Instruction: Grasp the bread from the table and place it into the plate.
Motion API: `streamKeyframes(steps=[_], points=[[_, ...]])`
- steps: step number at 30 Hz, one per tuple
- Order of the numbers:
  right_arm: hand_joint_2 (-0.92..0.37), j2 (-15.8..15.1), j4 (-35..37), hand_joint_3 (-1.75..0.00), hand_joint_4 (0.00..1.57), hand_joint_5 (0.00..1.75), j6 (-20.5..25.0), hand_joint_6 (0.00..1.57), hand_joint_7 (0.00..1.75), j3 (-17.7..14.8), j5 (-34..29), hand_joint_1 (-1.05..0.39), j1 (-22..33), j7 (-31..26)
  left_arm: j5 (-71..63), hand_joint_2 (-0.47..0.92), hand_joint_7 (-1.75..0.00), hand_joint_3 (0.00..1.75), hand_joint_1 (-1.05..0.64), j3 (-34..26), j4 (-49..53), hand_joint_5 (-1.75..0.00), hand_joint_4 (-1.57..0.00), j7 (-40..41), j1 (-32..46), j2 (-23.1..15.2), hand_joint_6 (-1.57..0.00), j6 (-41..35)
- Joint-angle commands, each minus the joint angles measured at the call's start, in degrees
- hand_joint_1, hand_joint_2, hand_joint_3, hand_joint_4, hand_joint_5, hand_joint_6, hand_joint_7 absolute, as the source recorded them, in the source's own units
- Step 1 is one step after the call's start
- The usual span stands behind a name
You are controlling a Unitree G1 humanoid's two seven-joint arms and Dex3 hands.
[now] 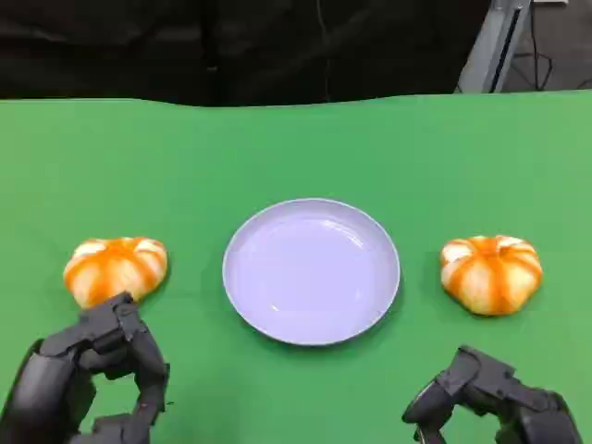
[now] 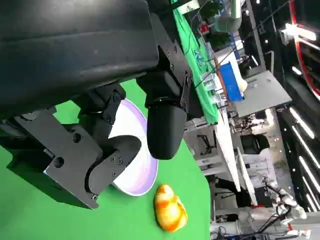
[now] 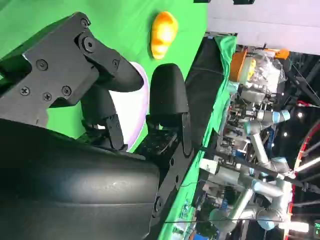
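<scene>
Nearest the camera, the left hand (image 1: 88,379) is cut off by the picture's lower edge, fingers curved and nearly shut, holding nothing — its fingertips sit just short of the left bread (image 1: 115,268). The right hand (image 1: 490,398) is likewise cropped at the bottom, fingers loosely apart and empty, over the green worktop (image 1: 296,148). Further out, the pale plate (image 1: 312,271) lies bare between the two loaves — the right bread (image 1: 491,272) rests well apart from the right hand. Both loaves lie on the worktop, outside the plate.
</scene>
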State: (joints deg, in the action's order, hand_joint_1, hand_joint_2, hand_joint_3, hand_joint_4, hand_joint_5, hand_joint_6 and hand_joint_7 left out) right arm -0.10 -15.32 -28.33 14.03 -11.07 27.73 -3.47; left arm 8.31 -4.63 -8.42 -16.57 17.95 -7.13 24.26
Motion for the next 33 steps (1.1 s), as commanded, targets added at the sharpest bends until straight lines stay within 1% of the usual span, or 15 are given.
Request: streamKeyframes(steps=[1, 14, 18, 19, 20, 21, 22, 23, 26, 27, 28, 29, 30, 32, 33], points=[[-0.37, -0.15, 0.10, -1.26, 0.70, 1.60, -0.93, 0.77, 1.32, -0.54, 0.29, -0.09, 0.00, -0.28, -0.86, 0.42, -1.74, 1.27, 0.01, -0.25, 0.28, -1.75, -0.86, 0.46, 0.01, -0.60, -0.70, 0.59], [-0.37, -0.01, 0.32, -1.26, 0.69, 1.60, -1.06, 0.76, 1.32, -0.50, 0.04, -0.09, -0.07, -0.44, -0.21, 0.40, -1.73, 1.30, 0.01, -0.50, 0.63, -1.75, -0.85, 0.19, -0.20, -0.63, -0.70, 0.09], [-0.37, 0.08, 0.55, -1.25, 0.69, 1.60, -1.29, 0.76, 1.32, -0.45, -0.45, -0.09, -0.21, -0.66, -1.34, 0.40, -1.70, 1.29, 0.00, -0.79, -1.01, -1.75, -0.81, 1.71, 0.31, -0.45, -0.70, -2.60], [-0.37, 0.14, 0.63, -1.25, 0.70, 1.60, -1.34, 0.77, 1.32, -0.42, -0.53, -0.09, -0.24, -0.72, -1.63, 0.44, -1.52, 1.22, 0.02, -0.85, -1.53, -1.70, -0.74, 2.29, 0.42, -0.23, -0.69, -3.61], [-0.37, 0.19, 0.68, -1.25, 0.70, 1.60, -1.38, 0.77, 1.32, -0.40, -0.60, -0.09, -0.26, -0.77, -1.83, 0.46, -1.43, 1.18, 0.03, -0.85, -1.97, -1.68, -0.70, 2.75, 0.50, -0.12, -0.70, -4.39], [-0.37, 0.24, 0.74, -1.25, 0.70, 1.60, -1.35, 0.77, 1.32, -0.39, -0.72, -0.09, -0.29, -0.80, -1.28, 0.47, -1.40, 1.17, 0.03, -0.75, -2.81, -1.67, -0.70, 3.09, 0.54, 0.06, -0.70, -6.14], [-0.37, 0.27, 0.76, -1.25, 0.70, 1.60, -1.31, 0.77, 1.32, -0.39, -0.79, -0.09, -0.31, -0.82, -0.81, 0.52, -1.23, 1.06, 0.02, -0.66, -3.42, -1.53, -0.63, 3.24, 0.55, 0.14, -0.65, -7.35], [-0.37, 0.29, 0.78, -1.25, 0.70, 1.60, -1.29, 0.77, 1.32, -0.39, -0.85, -0.09, -0.32, -0.83, -0.50, 0.54, -1.14, 1.01, 0.02, -0.60, -3.92, -1.47, -0.61, 3.34, 0.58, 0.21, -0.63, -8.30], [-0.37, 0.31, 0.79, -1.25, 0.70, 1.59, -1.29, 0.77, 1.32, -0.39, -0.91, -0.09, -0.33, -0.86, -0.38, 0.56, -1.07, 0.96, 0.01, -0.64, -4.71, -1.43, -0.60, 3.42, 0.66, 0.31, -0.63, -9.57], [-0.37, 0.36, 0.74, -1.25, 0.70, 1.59, -0.95, 0.77, 1.32, -0.32, -0.63, -0.09, -0.26, -0.73, -4.94, 0.58, -1.02, 0.90, -0.01, -0.55, -5.01, -1.37, -0.56, 3.94, -0.86, -1.90, -0.58, -10.70], [-0.37, 0.38, 0.83, -1.25, 0.70, 1.60, -0.87, 0.77, 1.32, -0.25, -0.43, -0.09, -0.27, -0.64, -9.16, 0.68, -0.85, 0.67, -0.08, -0.46, -5.61, -1.24, -0.49, 4.51, -2.16, -3.78, -0.50, -12.39], [-0.37, 0.39, 0.91, -1.25, 0.70, 1.60, -0.82, 0.76, 1.32, -0.20, -0.30, -0.09, -0.28, -0.57, -12.21, 0.78, -0.69, 0.43, -0.14, -0.40, -6.11, -1.12, -0.46, 4.92, -3.06, -4.99, -0.47, -13.70], [-0.37, 0.36, 1.05, -1.25, 0.70, 1.60, -0.86, 0.76, 1.32, -0.17, -0.18, -0.09, -0.34, -0.50, -14.79, 0.86, -0.54, 0.23, -0.19, -0.25, -6.86, -1.04, -0.43, 5.19, -3.75, -5.95, -0.46, -15.16], [-0.37, 0.27, 1.24, -1.25, 0.69, 1.61, -1.00, 0.76, 1.32, -0.12, 0.00, -0.08, -0.44, -0.38, -16.85, 0.90, -0.41, 0.10, -0.24, 0.04, -7.75, -0.99, -0.38, 5.51, -4.15, -6.56, -0.45, -16.64], [-0.38, 0.25, 1.35, -1.25, 0.69, 1.61, -0.91, 0.76, 1.33, -0.06, 0.16, -0.08, -0.49, -0.27, -19.57, 0.91, -0.37, 0.07, -0.27, 0.41, -8.00, -0.97, -0.36, 5.65, -4.56, -7.85, -0.43, -16.97]])
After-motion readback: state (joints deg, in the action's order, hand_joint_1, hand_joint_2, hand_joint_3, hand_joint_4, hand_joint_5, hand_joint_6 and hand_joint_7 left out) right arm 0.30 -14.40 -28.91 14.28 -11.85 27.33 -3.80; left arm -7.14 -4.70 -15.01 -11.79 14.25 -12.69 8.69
